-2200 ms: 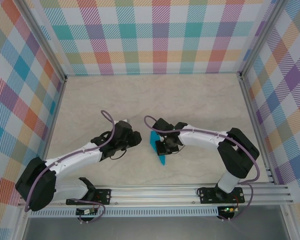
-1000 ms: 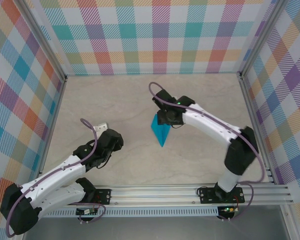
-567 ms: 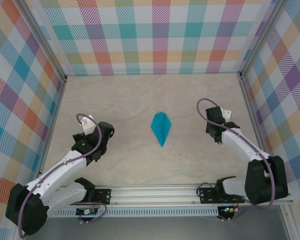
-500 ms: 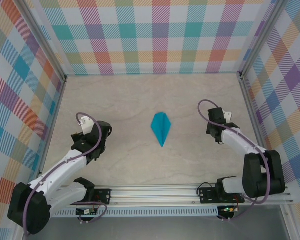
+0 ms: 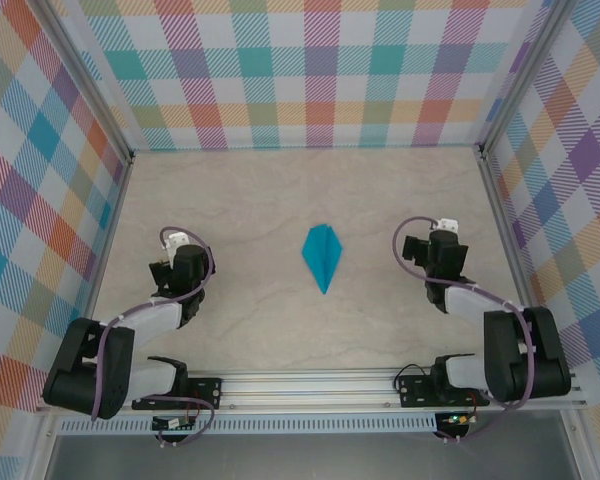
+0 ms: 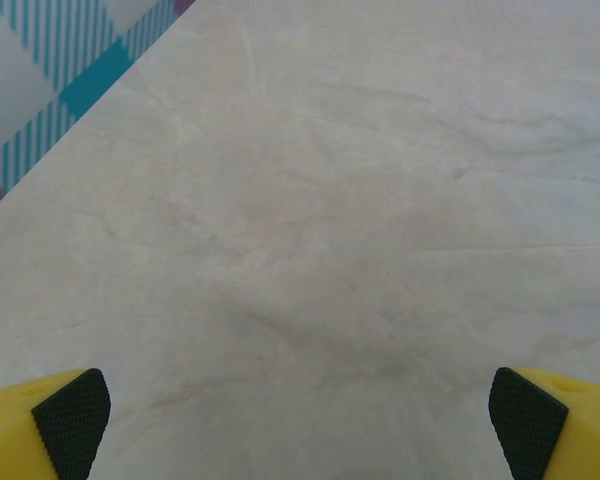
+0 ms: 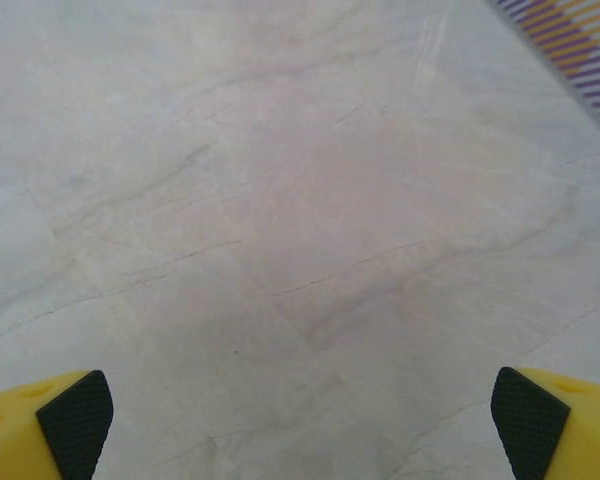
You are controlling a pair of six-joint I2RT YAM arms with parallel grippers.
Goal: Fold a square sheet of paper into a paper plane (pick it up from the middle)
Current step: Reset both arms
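Note:
The paper plane [image 5: 322, 256], a narrow teal-blue dart with a centre crease, lies flat in the middle of the table with its point toward the near edge. No gripper touches it. A flat square sheet of paper is out of view. My left gripper [image 5: 180, 247] is folded back at the left, well away from the plane. Its yellow fingertips [image 6: 72, 422] stand wide apart over bare table, open with nothing between them. My right gripper [image 5: 443, 243] sits drawn back at the right. It is open too, its fingertips [image 7: 528, 422] spread at the corners of the right wrist view.
The beige marbled table [image 5: 310, 190] is boxed in by plaid walls [image 5: 310, 70] on three sides, with metal posts at the back corners. A plaid wall edge [image 6: 70, 60] runs close on the left gripper's far left. The aluminium rail [image 5: 310, 385] carries both arm bases.
The right gripper let go of the paper plane and swung back to the right side. The left arm drew back to the left. Both grippers opened wide. The plane stays put.

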